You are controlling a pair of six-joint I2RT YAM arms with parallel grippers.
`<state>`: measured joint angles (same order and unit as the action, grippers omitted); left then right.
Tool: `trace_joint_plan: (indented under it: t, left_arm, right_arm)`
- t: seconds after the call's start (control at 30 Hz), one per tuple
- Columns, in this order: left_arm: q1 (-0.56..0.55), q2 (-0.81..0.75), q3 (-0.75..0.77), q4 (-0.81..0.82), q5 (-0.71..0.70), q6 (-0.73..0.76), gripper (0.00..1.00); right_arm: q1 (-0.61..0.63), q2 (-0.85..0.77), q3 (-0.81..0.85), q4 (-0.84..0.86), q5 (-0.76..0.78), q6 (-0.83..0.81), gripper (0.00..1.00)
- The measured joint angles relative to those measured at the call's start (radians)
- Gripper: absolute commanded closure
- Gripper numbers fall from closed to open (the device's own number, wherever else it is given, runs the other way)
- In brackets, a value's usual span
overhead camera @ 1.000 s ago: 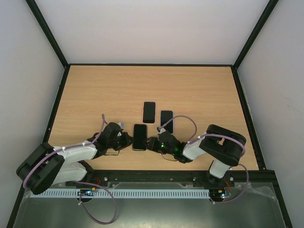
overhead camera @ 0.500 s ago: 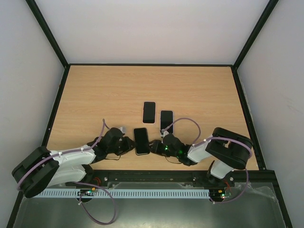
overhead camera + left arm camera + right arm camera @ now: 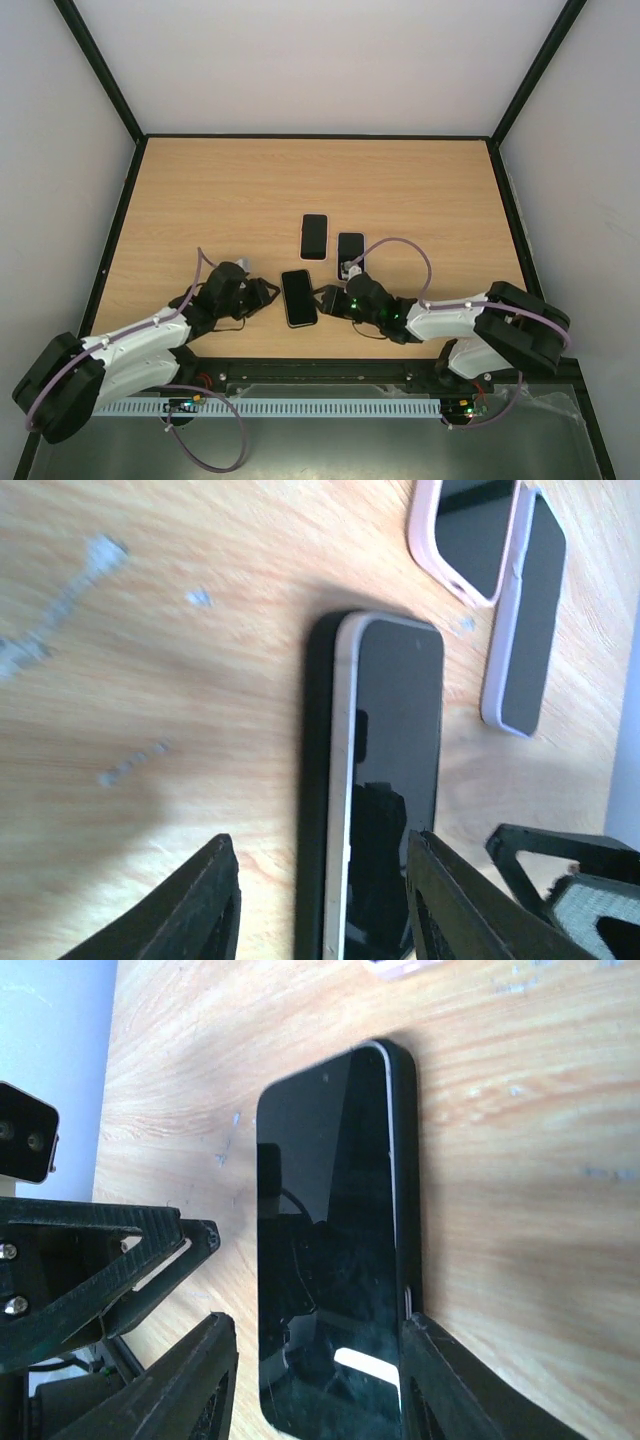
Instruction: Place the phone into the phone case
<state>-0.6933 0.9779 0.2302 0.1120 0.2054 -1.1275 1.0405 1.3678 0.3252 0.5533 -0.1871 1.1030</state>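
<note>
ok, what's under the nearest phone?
A black phone case shows along one long edge of the phone, on the table. The case floor and the wood beneath are covered; full seating can't be told.

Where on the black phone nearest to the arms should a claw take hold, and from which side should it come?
Grip the phone across its two long edges, about mid-length, coming straight down from above. It lies flat, screen up, on the table, so nothing can slide under it, and only its narrow width looks graspable. Both long edges appear free.
</note>
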Motion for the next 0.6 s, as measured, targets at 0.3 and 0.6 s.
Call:
trace_joint_plan:
  t: [0.3, 0.6]
  left_arm:
    - [0.08, 0.064, 0.018, -0.013, 0.036, 0.091, 0.59]
    - [0.082, 0.147, 0.018, 0.044, 0.087, 0.138, 0.66]
  right_arm:
    - [-0.033, 0.135, 0.11, -0.024, -0.01, -0.034, 0.49]
    - [-0.04, 0.238, 0.137, 0.021, -0.04, -0.038, 0.49]
